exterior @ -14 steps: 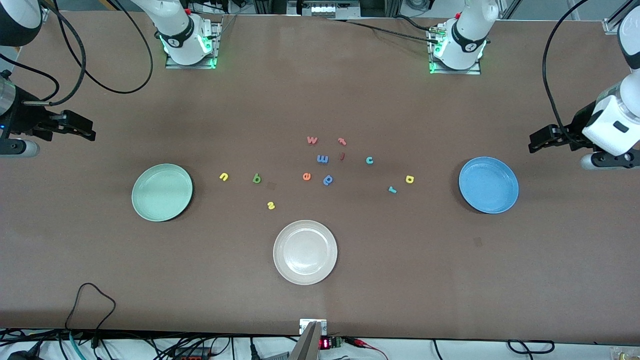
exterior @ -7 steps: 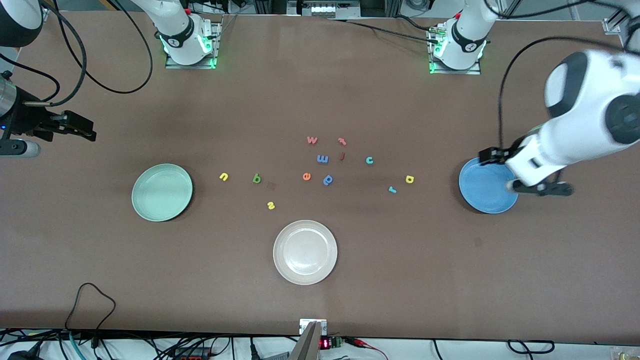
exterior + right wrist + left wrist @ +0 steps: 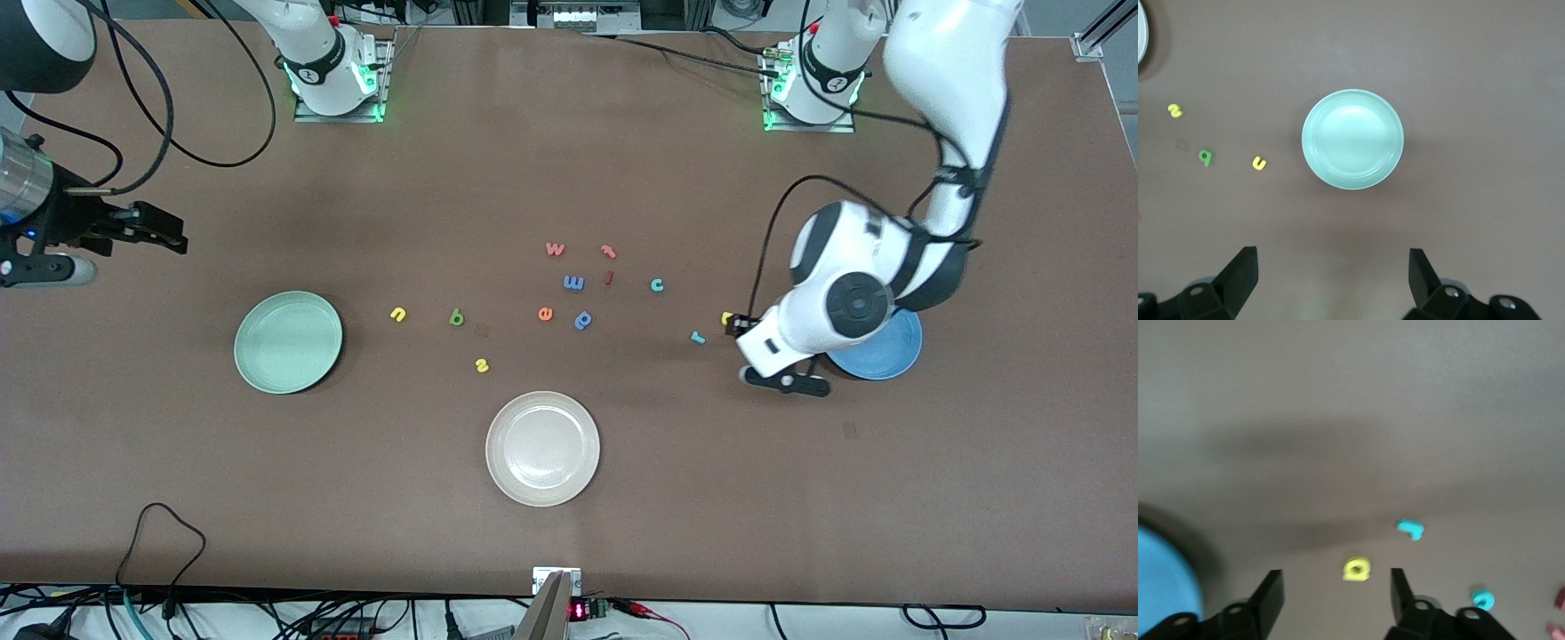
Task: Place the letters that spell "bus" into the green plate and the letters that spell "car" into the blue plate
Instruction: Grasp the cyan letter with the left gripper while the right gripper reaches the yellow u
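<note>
1. The yellow "a" lies flat on the brown table, right of the middle of the front frame, just beside the left gripper
2. In the left wrist view the yellow "a" sits between the two black fingers, and they do not touch it; the jaws stand apart and hold nothing
3. The teal "r" lies near the "a", a bit lower in the frame, and the teal "c" is higher up, nearer the middle
4. The blue plate is round with a raised rim; the white left arm hides part of it at the right of the frame
5. The green "b", yellow "u" and yellow "s" lie left of the middle, with bare table around each
6. The green plate is round and smooth and has nothing in it, left of the "u"
7. The right gripper waits at the left edge, up in the air, jaws wide and holding nothing
8. A cream plate sits low in the middle, and other small letters lie above it
</note>
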Action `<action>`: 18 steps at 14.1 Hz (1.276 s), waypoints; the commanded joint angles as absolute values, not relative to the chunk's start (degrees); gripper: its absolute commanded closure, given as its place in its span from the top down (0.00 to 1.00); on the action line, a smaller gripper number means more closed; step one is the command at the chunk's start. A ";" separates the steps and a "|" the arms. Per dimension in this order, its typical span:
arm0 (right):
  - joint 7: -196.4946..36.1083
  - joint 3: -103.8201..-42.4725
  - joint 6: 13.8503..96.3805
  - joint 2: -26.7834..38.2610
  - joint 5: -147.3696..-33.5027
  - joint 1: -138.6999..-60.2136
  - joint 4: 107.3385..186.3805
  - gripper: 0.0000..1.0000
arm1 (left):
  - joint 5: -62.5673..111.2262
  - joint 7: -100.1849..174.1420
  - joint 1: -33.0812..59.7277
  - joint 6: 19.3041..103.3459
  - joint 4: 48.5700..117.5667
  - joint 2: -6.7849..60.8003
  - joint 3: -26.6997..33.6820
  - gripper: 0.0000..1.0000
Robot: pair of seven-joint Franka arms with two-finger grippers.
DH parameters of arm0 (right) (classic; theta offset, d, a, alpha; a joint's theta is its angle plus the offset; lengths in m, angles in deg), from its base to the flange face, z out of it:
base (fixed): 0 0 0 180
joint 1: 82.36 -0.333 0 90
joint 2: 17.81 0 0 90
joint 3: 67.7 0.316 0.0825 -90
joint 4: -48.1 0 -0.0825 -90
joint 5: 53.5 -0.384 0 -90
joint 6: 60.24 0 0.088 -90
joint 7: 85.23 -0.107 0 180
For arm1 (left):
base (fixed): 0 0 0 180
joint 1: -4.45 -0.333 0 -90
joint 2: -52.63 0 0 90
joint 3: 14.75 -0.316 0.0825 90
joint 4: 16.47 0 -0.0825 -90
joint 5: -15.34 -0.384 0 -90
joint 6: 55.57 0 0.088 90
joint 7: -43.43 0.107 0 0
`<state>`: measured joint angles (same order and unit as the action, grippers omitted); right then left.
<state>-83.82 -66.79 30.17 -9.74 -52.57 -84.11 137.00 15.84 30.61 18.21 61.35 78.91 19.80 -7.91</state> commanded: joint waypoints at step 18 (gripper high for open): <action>-124.50 -65.94 72.56 4.50 -52.27 -100.20 165.00 1.00 | 16.22 -4.29 23.17 69.41 78.01 10.79 -8.33 0.48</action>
